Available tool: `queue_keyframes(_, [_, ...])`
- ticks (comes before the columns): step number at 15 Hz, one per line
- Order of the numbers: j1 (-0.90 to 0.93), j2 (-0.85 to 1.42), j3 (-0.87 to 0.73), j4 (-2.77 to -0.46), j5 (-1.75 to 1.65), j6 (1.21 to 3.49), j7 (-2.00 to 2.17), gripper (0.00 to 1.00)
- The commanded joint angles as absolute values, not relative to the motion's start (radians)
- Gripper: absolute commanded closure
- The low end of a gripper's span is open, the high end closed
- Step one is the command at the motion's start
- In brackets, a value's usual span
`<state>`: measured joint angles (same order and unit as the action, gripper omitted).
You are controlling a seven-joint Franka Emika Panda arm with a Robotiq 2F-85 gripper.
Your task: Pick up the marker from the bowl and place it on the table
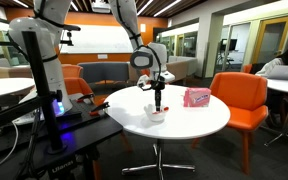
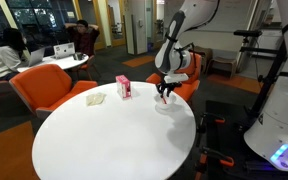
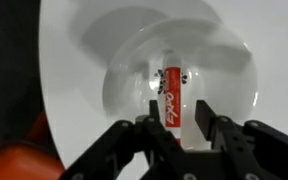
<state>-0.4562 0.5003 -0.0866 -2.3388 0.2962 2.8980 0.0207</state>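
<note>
Looked straight down into the bowl (image 3: 129, 85), round and white, set on the white table (image 3: 69, 50). Found the marker (image 3: 171, 90) lying in the bowl's middle, red with white lettering, running up and down in the picture. Saw the gripper (image 3: 179, 122) entering from the lower edge, dark fingers (image 3: 210, 128) spread to either side of the marker's near end, with a gap showing on the right. Caught an orange patch (image 3: 9, 165) in the lower left corner, past the table's rim.
</note>
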Motion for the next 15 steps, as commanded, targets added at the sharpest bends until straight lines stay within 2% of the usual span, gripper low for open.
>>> queue_keyframes(1, [-0.461, 0.529, -0.074, -2.315, 0.313, 2.906, -0.004, 0.71])
queue_keyframes(3, [-0.457, 0.543, -0.078, -2.3, 0.306, 2.908, -0.001, 0.8])
queue_keyframes(4, [-0.454, 0.551, -0.081, -2.292, 0.302, 2.908, 0.0, 0.74])
queue_keyframes(6, [-0.453, 0.569, -0.082, -2.268, 0.299, 2.902, 0.002, 0.7])
queue_keyframes(8, [-0.449, 0.587, -0.083, -2.249, 0.296, 2.897, 0.006, 0.61])
queue_keyframes(11, [-0.439, 0.614, -0.087, -2.226, 0.288, 2.891, 0.011, 0.61])
queue_keyframes(12, [-0.436, 0.622, -0.088, -2.22, 0.286, 2.892, 0.012, 0.68])
queue_keyframes(13, [-0.431, 0.626, -0.091, -2.216, 0.283, 2.892, 0.013, 0.87])
queue_keyframes(15, [-0.424, 0.618, -0.096, -2.222, 0.277, 2.89, 0.015, 1.0])
